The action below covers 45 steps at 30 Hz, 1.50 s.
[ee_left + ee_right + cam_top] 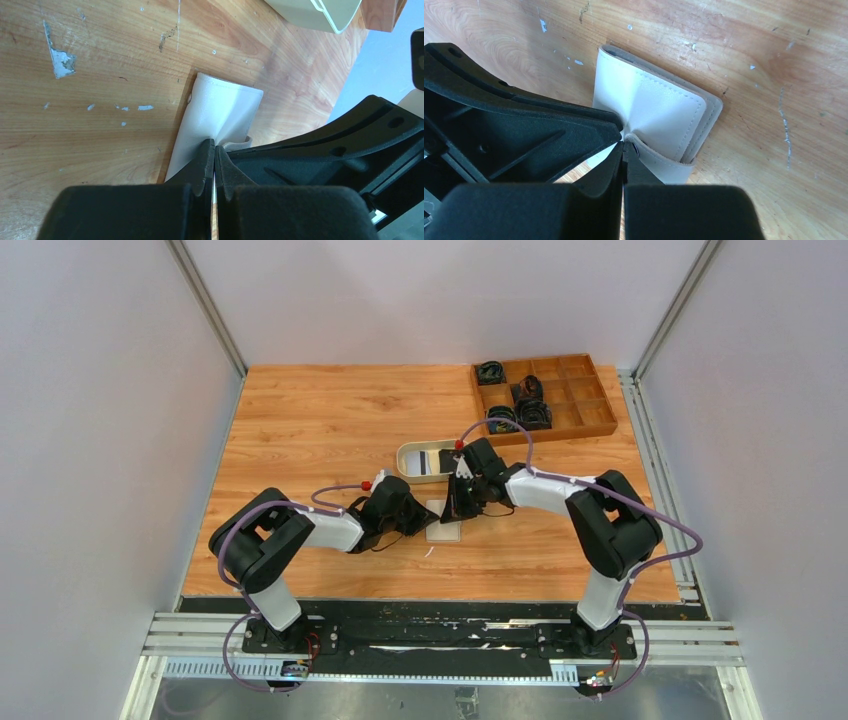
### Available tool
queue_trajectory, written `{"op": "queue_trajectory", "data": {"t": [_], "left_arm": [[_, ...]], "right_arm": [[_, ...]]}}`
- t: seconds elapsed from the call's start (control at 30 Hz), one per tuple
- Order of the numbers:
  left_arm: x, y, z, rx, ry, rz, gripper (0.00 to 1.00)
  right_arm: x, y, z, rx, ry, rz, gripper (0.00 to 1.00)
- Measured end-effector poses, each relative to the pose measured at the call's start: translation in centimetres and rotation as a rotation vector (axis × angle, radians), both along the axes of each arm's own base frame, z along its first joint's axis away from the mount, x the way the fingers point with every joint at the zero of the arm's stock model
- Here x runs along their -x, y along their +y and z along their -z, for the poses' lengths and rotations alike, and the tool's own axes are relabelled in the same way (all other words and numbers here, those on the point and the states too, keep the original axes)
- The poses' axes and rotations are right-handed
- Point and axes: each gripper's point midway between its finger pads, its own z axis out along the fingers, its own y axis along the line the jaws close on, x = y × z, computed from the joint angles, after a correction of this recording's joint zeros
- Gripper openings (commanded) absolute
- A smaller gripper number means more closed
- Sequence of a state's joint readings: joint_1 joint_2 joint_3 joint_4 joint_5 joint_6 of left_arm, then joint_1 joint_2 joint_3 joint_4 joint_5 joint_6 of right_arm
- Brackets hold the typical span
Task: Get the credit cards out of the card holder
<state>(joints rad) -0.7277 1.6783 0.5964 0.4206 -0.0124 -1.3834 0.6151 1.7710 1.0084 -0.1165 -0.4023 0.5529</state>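
Left gripper [215, 148] is pinching the card holder [220, 110] by its cream cover, jaws narrow; right gripper [623, 146] is clamping the holder's snap tab [659, 165], jaws likewise narrow.

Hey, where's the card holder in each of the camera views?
Top external: card holder mid-table, between the arms.
Left wrist: centre, pinched by the left gripper.
Right wrist: centre-right, pinched by the right gripper.
Shared landmark: the wooden table under it.
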Motion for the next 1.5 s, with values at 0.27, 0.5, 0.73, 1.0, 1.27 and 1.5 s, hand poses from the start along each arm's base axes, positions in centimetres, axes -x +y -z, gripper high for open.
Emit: {"op": "queue_trajectory", "data": {"t": [0.27,0.5,0.73,1.0,1.27,1.5], "left_arm": [[0.0,0.0,0.0,0.000,0.000,0.000,0.00],[0.0,0.0,0.0,0.000,0.001,-0.001,0.00],[0.0,0.0,0.0,-0.001,0.001,-0.001,0.00],[-0.3,0.3,0.1,-0.006,0.000,-0.012,0.00],[-0.7,0.6,0.1,-0.016,0.000,-0.027,0.00],[-0.7,0.5,0.1,-0.023,0.004,-0.025,0.00]], "right_arm": [[0.4,0.3,0.4,-0.024,0.013,-0.009,0.00],[0.2,0.2,0.5,-0.037,0.019,-0.010,0.00],[0.0,-0.1,0.6,-0.121,0.061,-0.022,0.00],[-0.1,0.3,0.9,-0.277,0.139,-0.038,0.00],[-0.6,0.6,1.1,-0.399,0.141,-0.078,0.00],[-0.5,0.3,1.4,-0.416,0.147,-0.061,0.00]]}}
